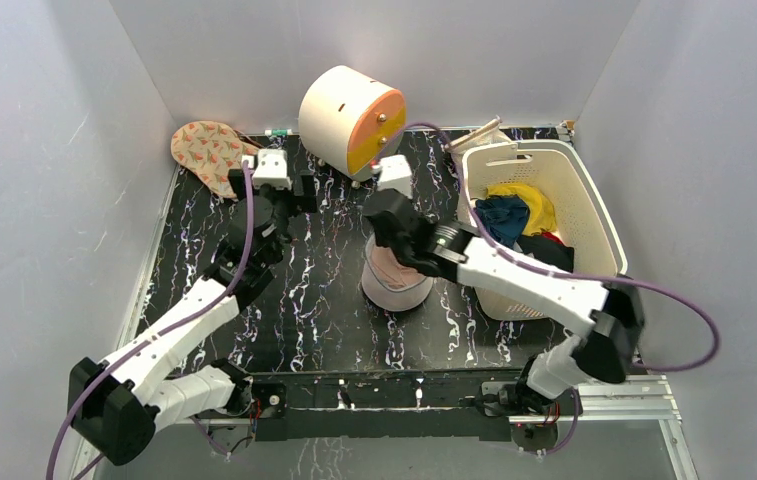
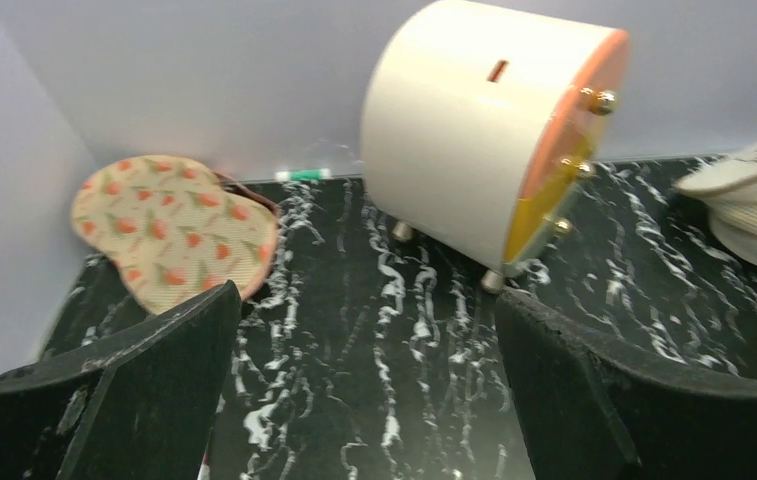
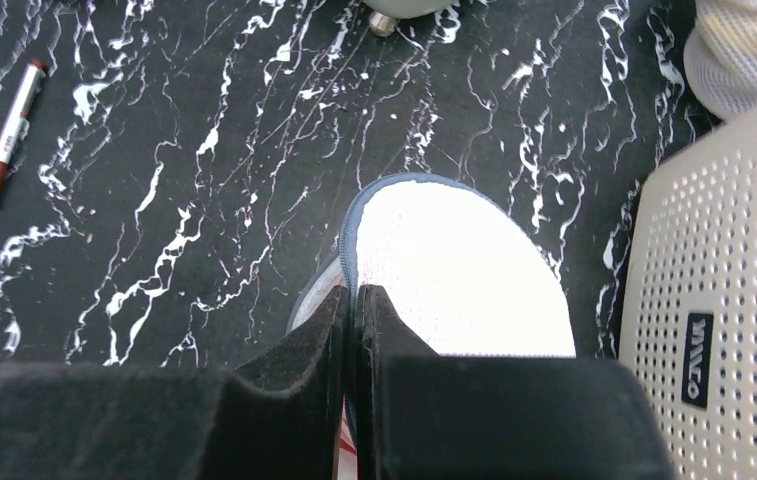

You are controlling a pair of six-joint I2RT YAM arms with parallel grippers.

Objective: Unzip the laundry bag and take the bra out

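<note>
The laundry bag [image 1: 396,282] stands upright at the middle of the black marbled table, a round white mesh pouch [image 3: 454,270] with a blue-grey zipper rim [image 3: 347,245]. My right gripper [image 1: 397,240] holds its top edge. In the right wrist view this gripper [image 3: 356,292] is shut on the zipper rim, with the mesh face to the right of the fingers. A pale pink tint of the bra [image 1: 390,264] shows through the mesh. My left gripper [image 1: 274,195] hovers at the back left, well apart from the bag. It is open [image 2: 369,310] with only table between its fingers.
A cream-and-orange cylindrical drawer cabinet [image 1: 349,120] [image 2: 484,130] stands at the back. A cream slotted basket [image 1: 594,225] [image 3: 714,300] with blue, yellow and black clothes stands right of the bag. A floral pad [image 1: 209,155] [image 2: 169,225] leans in the back left corner. A pen [image 3: 9,135] lies on the table.
</note>
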